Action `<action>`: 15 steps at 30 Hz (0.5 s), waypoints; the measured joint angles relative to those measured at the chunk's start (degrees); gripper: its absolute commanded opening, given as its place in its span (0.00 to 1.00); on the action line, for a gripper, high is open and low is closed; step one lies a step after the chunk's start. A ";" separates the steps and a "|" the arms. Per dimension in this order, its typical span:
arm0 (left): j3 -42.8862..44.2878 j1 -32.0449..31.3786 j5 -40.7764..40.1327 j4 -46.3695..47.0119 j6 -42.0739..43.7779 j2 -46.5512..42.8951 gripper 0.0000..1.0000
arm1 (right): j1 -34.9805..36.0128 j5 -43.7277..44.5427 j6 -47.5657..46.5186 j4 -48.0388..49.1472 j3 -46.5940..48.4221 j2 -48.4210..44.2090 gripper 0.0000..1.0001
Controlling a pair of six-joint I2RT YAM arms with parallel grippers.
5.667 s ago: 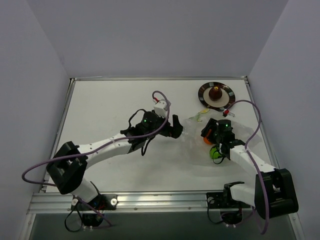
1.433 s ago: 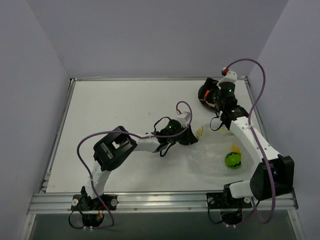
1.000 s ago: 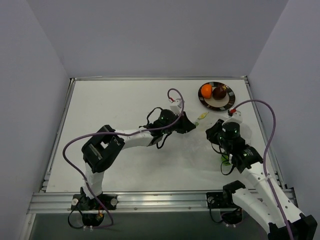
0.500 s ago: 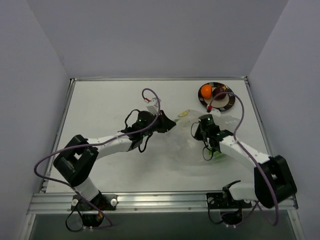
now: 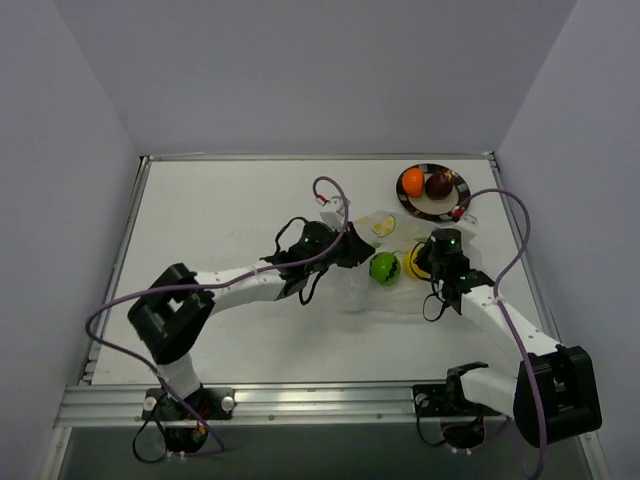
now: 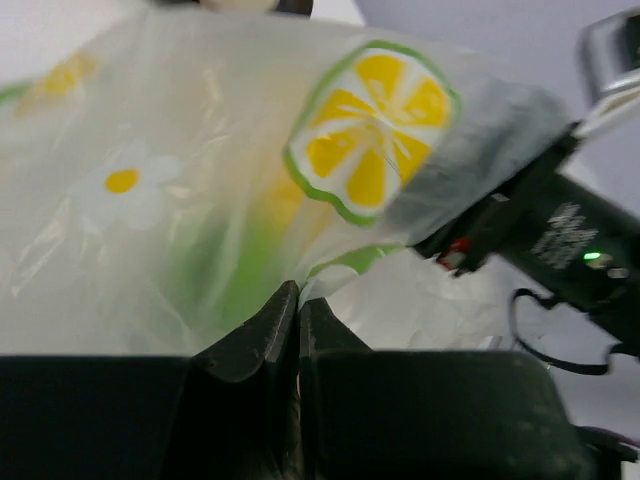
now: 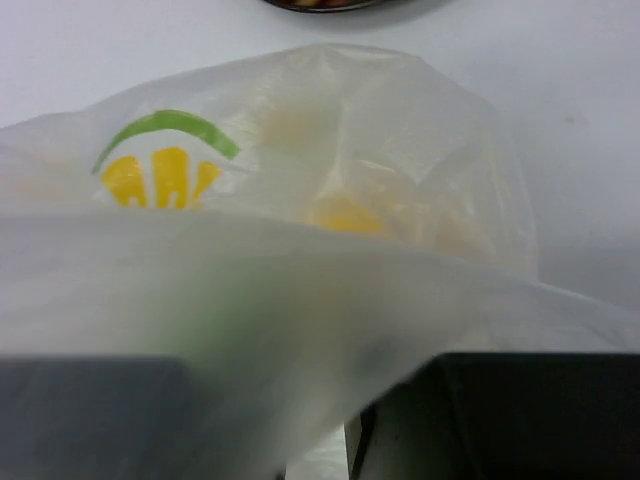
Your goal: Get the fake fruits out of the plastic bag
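The plastic bag (image 5: 385, 290) lies crumpled at mid-table, clear film printed with citrus slices (image 6: 372, 148). My left gripper (image 5: 352, 246) is shut on a fold of its film (image 6: 298, 300) at the left edge. A bright green fruit (image 5: 384, 267) and a yellow fruit (image 5: 411, 265) sit in the bag. My right gripper (image 5: 420, 262) is beside the yellow fruit (image 7: 345, 215). Its jaws stand a little apart, and film is draped over them (image 7: 310, 400). An orange fruit (image 5: 411, 181) and a dark red fruit (image 5: 438, 184) rest on the plate (image 5: 458, 199).
The dark-rimmed plate stands at the back right, near the table's right wall. The right arm's dark link (image 6: 560, 240) shows just beyond the bag in the left wrist view. Bare white table (image 5: 220, 220) spreads to the left.
The left gripper has carried the bag's edge to the right. The green and yellow fruits now show side by side, and the right gripper has risen a little beside the yellow one and closed most of the way.
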 measured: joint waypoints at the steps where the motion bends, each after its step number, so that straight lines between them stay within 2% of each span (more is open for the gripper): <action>1: 0.52 -0.63 0.11 -0.04 -0.20 2.23 0.02 | -1.53 0.52 0.04 -0.68 -1.62 -1.64 0.21; 2: 0.92 -1.22 0.33 -0.09 -0.35 4.37 0.02 | -2.56 0.92 0.09 -1.60 -2.89 -3.21 0.26; 3: 1.25 -1.84 0.50 -0.15 -0.52 6.23 0.02 | -3.32 1.09 0.11 -2.49 -3.85 -4.63 0.42; 6: 2.16 -3.52 1.16 -0.61 -0.94 10.03 0.02 | -4.33 0.39 -0.31 -4.07 -4.66 -7.37 0.69; 9: 2.36 -4.70 1.38 -0.39 -1.22 10.23 0.02 | -4.07 -2.89 -1.09 -4.07 -4.66 -7.45 0.81; 15: 2.36 -4.33 0.70 0.52 -1.33 8.35 0.02 | -0.61 -5.95 -2.16 -1.68 -4.66 -3.85 0.86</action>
